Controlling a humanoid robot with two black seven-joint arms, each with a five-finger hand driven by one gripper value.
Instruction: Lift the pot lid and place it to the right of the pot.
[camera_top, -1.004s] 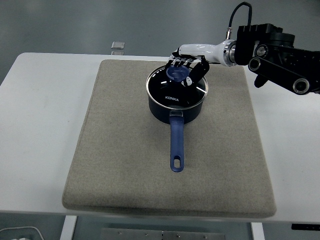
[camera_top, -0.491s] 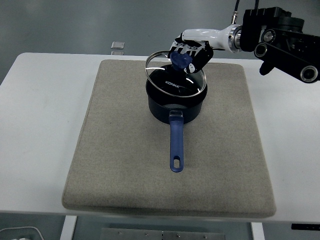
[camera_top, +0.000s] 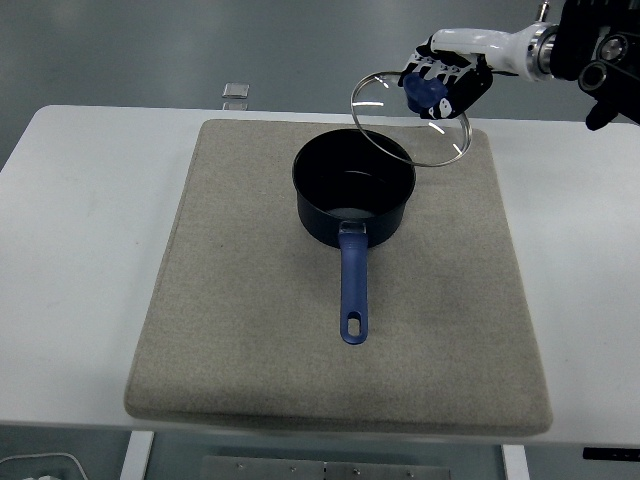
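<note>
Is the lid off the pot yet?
Off: the right hand holds the lid tilted in the air, above the open pot.

The right arm (camera_top: 590, 45) is cut off by the top and right edges; only its forearm and the right hand (camera_top: 445, 80) show. The hand's fingers hide only part of the lid's blue knob (camera_top: 425, 92). The small clear object (camera_top: 236, 90) beyond the mat is too small to identify.
</note>
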